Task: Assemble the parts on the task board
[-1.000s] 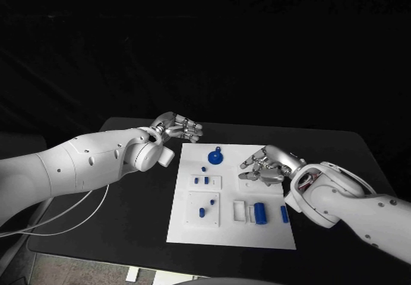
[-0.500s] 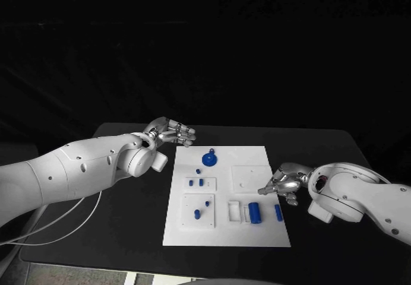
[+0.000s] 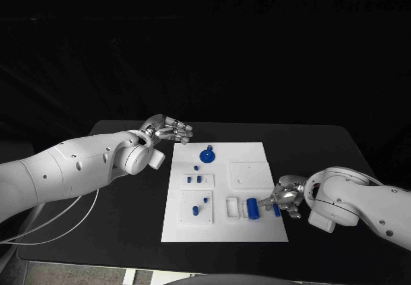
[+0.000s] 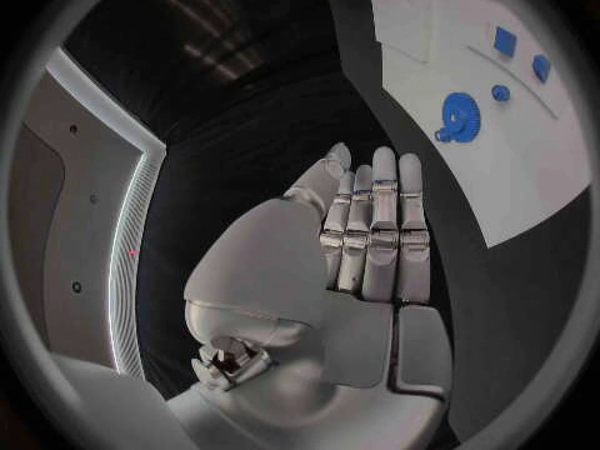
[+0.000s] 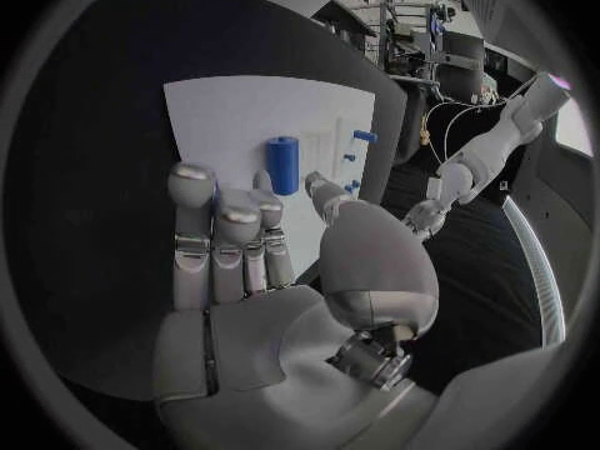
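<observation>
The white task board (image 3: 255, 152) lies mid-table. On it are a blue gear-like part (image 3: 207, 156), several small blue pegs around (image 3: 195, 178), and a thick blue cylinder (image 3: 253, 208). A slim blue peg (image 3: 277, 210) lies right beside my right hand (image 3: 288, 198), which is low at the board's right edge. In the right wrist view that hand (image 5: 244, 255) points its bent fingers down over the board (image 5: 238, 120) near the cylinder (image 5: 283, 164), holding nothing. My left hand (image 3: 168, 129) hovers off the board's far left corner. Its fingers (image 4: 375, 225) are straight and empty, with the gear (image 4: 459, 116) beyond them.
White recessed slots (image 3: 233, 206) sit next to the cylinder, and a square recess (image 3: 248, 176) lies above it. Black table (image 3: 325, 154) surrounds the board. A white cable (image 3: 60, 222) hangs off the table's left side under my left arm.
My right hand has come down from the board's upper right square to its right edge beside the blue cylinder and slim peg. The left hand has hardly moved.
</observation>
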You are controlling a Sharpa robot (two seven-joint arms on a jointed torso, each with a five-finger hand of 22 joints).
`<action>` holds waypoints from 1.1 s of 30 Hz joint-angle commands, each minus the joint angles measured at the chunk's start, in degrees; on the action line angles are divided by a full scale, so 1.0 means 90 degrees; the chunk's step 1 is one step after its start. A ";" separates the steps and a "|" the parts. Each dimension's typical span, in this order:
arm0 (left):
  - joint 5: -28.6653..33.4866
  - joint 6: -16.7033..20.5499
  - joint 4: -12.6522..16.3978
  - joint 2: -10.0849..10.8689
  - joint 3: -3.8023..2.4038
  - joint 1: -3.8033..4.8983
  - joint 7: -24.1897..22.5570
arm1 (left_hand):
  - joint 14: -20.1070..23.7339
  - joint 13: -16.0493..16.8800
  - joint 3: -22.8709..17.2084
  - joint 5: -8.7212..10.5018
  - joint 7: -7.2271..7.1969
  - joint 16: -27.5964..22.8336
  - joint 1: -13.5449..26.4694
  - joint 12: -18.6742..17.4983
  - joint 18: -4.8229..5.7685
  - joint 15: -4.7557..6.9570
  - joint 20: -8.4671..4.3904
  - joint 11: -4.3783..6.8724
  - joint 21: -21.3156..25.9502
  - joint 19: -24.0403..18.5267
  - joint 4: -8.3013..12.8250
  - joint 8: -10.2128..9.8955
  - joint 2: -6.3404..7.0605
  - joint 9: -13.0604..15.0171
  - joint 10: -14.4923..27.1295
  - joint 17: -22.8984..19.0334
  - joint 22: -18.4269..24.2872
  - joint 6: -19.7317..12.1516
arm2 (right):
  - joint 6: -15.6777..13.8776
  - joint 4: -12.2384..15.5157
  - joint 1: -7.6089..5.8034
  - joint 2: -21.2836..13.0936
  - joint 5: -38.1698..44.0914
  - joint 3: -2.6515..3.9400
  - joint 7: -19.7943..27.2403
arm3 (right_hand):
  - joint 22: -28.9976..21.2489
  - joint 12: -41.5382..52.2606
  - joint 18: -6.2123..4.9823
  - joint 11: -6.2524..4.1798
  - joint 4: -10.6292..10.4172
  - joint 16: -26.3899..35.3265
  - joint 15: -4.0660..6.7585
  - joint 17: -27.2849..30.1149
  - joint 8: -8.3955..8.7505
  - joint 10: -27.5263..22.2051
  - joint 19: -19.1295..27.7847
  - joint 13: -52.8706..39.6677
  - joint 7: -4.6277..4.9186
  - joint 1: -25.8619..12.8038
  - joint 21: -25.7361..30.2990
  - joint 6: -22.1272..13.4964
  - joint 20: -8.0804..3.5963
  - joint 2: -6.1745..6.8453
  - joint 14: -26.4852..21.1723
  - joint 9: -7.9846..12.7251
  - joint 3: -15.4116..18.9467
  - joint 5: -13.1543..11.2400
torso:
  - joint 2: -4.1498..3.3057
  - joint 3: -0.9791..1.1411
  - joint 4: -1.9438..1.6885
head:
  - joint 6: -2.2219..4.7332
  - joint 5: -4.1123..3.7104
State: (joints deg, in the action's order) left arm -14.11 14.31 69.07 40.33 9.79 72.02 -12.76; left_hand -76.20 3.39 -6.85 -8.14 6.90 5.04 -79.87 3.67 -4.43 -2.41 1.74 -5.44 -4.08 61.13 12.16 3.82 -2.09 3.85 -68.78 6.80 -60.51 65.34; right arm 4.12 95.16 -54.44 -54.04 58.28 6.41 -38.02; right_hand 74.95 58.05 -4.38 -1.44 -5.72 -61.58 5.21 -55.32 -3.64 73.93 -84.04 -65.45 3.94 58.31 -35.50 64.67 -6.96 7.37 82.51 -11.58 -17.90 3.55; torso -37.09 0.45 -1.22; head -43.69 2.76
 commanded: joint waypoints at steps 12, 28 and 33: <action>0.0091 -0.0092 0.0044 0.0012 -0.0005 0.0002 -0.0111 | 0.0011 -0.0007 -0.0022 0.0049 -0.0003 -0.0002 0.0071 -0.0019 -0.0012 -0.0050 -0.0002 -0.0003 0.0017 0.0071 -0.0127 -0.0017 0.0044 -0.0001 0.0037 0.0016 0.0258 -0.0066 | -0.0483 -0.0300 0.0077 0.0487 0.0248 -0.0301 -0.0262 | 0.0082 -0.0048 -0.0027 0.0047 -0.0393 -0.0023 -0.0023 -0.0051 0.0005 0.0015 -0.0310 -0.0061 0.0076 0.0082 -0.0080 -0.0348 0.0068 0.0358 0.0036 0.0174 0.0049 -0.0079 | -0.0011 0.0011 -0.0004 | -0.0060 0.0011; 0.0093 -0.0135 0.0049 0.0010 -0.0005 0.0003 -0.0090 | 0.0012 -0.0007 -0.0033 0.0050 -0.0007 0.0001 0.0080 -0.0020 -0.0007 -0.0053 0.0000 -0.0003 0.0015 0.0087 -0.0182 -0.0018 0.0056 -0.0002 0.0043 0.0021 0.0361 -0.0075 | -0.0704 -0.0597 0.0103 0.0814 0.0344 -0.0412 -0.0227 | 0.0108 -0.0091 -0.0041 0.0076 -0.0272 -0.0003 -0.0041 -0.0062 0.0001 -0.0026 -0.0311 -0.0049 0.0104 0.0187 -0.0101 -0.0448 0.0089 0.0333 0.0041 0.0218 0.0043 -0.0075 | -0.0006 0.0008 -0.0002 | -0.0089 0.0047; 0.0093 -0.0150 0.0049 0.0005 -0.0005 0.0003 -0.0081 | 0.0012 -0.0007 -0.0043 0.0049 -0.0006 0.0002 0.0081 -0.0019 -0.0006 -0.0054 0.0000 -0.0004 0.0013 0.0098 -0.0212 -0.0018 0.0063 -0.0002 0.0041 0.0024 0.0420 -0.0076 | -0.0723 -0.0653 0.0103 0.0830 0.0318 -0.0459 -0.0265 | 0.0126 -0.0091 -0.0046 0.0064 -0.0017 0.0000 -0.0044 -0.0059 -0.0010 -0.0030 -0.0310 -0.0035 0.0094 0.0235 -0.0091 -0.0371 0.0098 0.0183 0.0042 0.0185 -0.0027 -0.0052 | -0.0002 0.0000 0.0004 | -0.0082 0.0052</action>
State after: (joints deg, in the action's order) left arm -13.66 13.91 69.35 40.46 9.78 72.02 -12.92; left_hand -76.05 3.39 -7.24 -7.91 6.95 5.04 -79.44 3.67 -4.43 -2.56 1.74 -5.44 -4.08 61.54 10.50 3.82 -1.66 3.85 -68.78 6.96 -56.78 64.99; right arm -2.59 90.00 -54.12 -46.51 60.05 2.87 -38.71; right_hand 74.93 57.43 -4.37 -1.22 -6.26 -61.57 5.01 -55.82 -3.64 73.71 -84.04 -65.85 4.50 60.43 -36.14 61.21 -6.54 9.70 82.70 -29.34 -18.00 3.11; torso -37.14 0.51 -1.20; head -44.47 3.21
